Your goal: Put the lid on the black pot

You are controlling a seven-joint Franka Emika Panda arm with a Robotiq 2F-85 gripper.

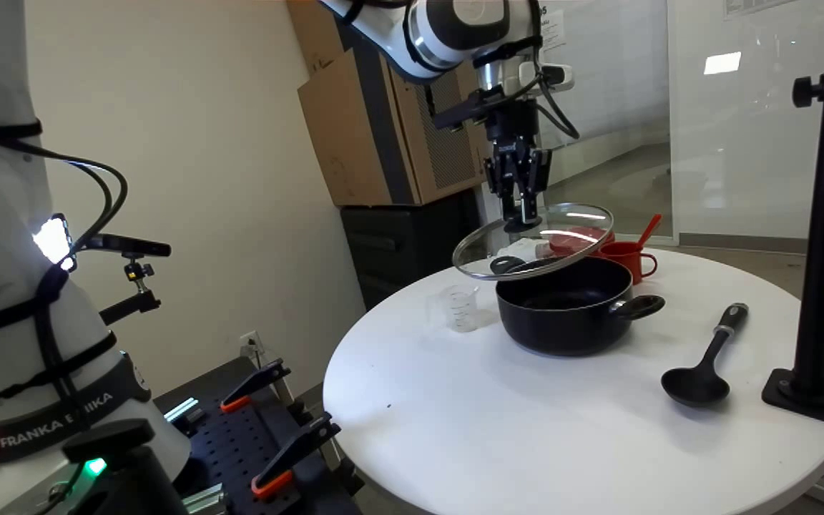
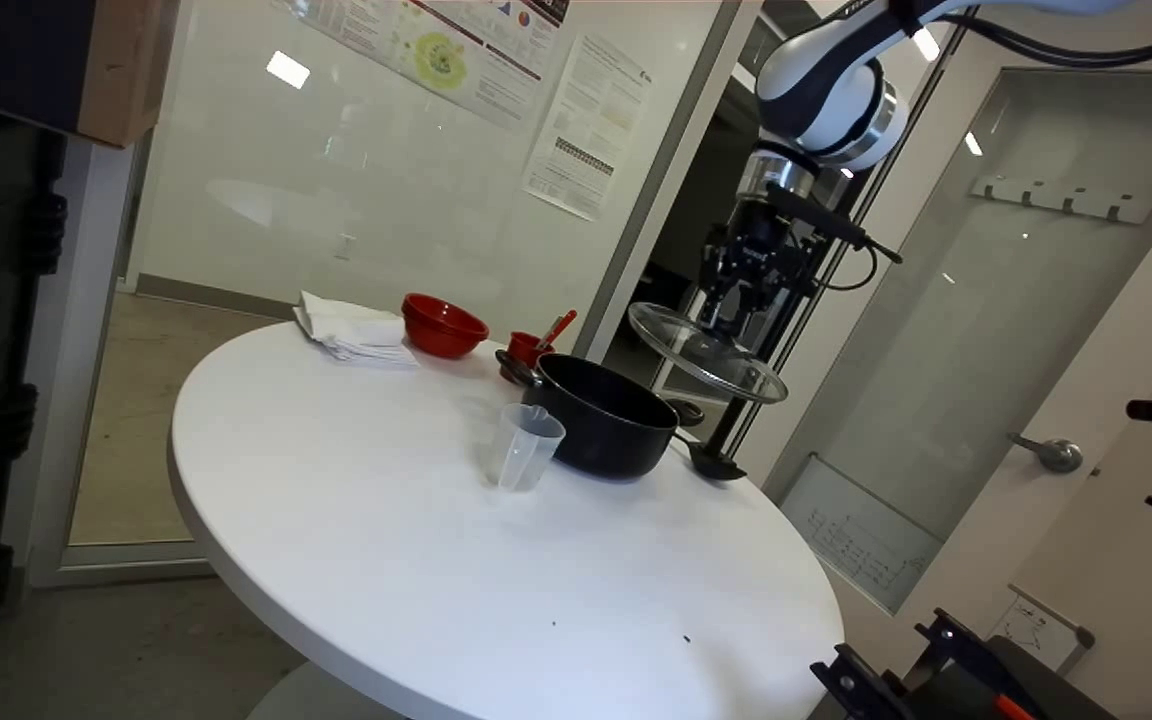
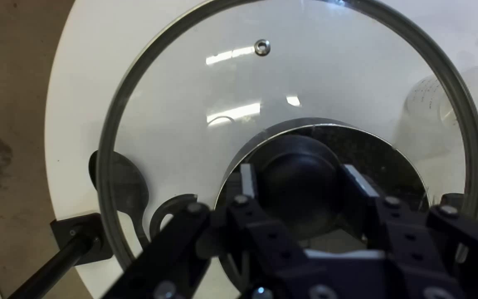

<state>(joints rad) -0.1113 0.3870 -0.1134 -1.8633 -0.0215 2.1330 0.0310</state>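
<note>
Your gripper held the tilted lid, two o'clock of the black pot in an exterior view; you needed centring, then levelling.

Lid above pot, ladle on table

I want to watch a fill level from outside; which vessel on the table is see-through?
The measuring cup, clear with printed markings, beside the black pot; every other vessel is opaque, black or red.
</note>
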